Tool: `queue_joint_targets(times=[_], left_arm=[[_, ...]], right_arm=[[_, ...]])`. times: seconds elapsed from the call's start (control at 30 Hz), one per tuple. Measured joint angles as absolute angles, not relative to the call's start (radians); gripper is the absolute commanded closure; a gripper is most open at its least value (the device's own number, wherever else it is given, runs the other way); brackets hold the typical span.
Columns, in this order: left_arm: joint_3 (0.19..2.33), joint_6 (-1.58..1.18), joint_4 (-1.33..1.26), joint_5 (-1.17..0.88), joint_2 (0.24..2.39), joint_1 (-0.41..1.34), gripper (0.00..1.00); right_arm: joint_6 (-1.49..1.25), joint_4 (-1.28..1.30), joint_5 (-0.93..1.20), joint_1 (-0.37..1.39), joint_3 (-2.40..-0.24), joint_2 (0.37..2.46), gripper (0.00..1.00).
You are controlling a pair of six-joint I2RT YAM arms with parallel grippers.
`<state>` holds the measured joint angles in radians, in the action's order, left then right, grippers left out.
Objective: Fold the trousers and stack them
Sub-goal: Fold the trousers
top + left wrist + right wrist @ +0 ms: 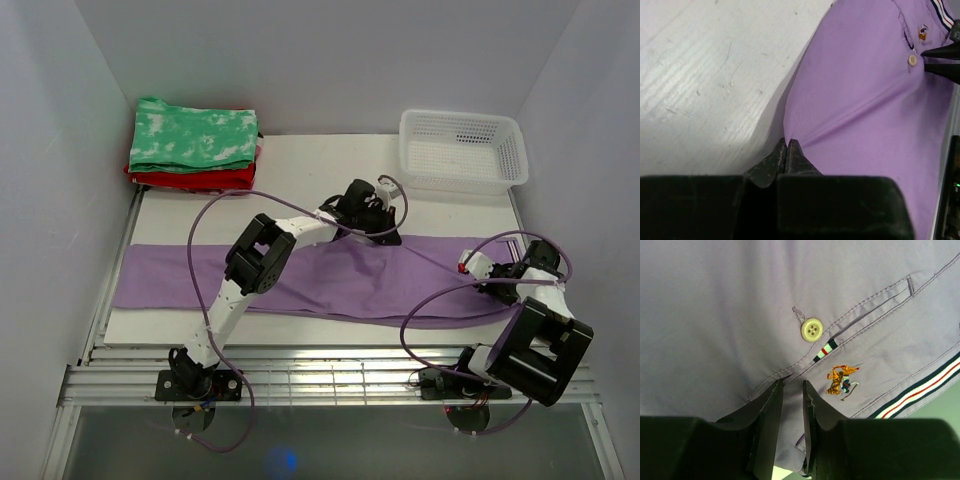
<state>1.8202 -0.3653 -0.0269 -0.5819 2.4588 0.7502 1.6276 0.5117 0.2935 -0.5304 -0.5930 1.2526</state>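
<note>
Near their far edge, left tool (786, 146) pinches the trousers (865, 115); right tool's (790, 387) grip unclear.

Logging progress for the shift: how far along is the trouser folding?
Done: the trousers lie folded in half lengthwise across the table. In hand: the left hand pinches their far edge; the right hand sits at the waistband, grip unclear. Left: the folds across their length, then stacking, perhaps on the folded pile at the back-left corner.
</note>
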Motion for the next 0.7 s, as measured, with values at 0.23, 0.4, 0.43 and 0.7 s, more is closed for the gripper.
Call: queue_joint_targets(times=[0.23,0.4,0.43,0.7], left_arm=[[1.820,-0.131,0.071,-0.417,2.383,0.736,0.21],[1.819,-0.014,0.249,-0.367,2.259,0.652,0.21],[1.809,-0.002,0.294,-0.379,2.217,0.624,0.21],[1.467,0.144,0.628,-0.420,1.679,0.148,0.26]], right_arm=[[1.622,0.524,0.261,-0.530,-0.605,1.261,0.69],[1.550,0.522,0.189,-0.530,-0.635,1.302,0.73],[1.526,0.521,0.169,-0.530,-0.651,1.323,0.74],[1.327,0.518,0.058,-0.538,-0.719,1.394,0.62]])
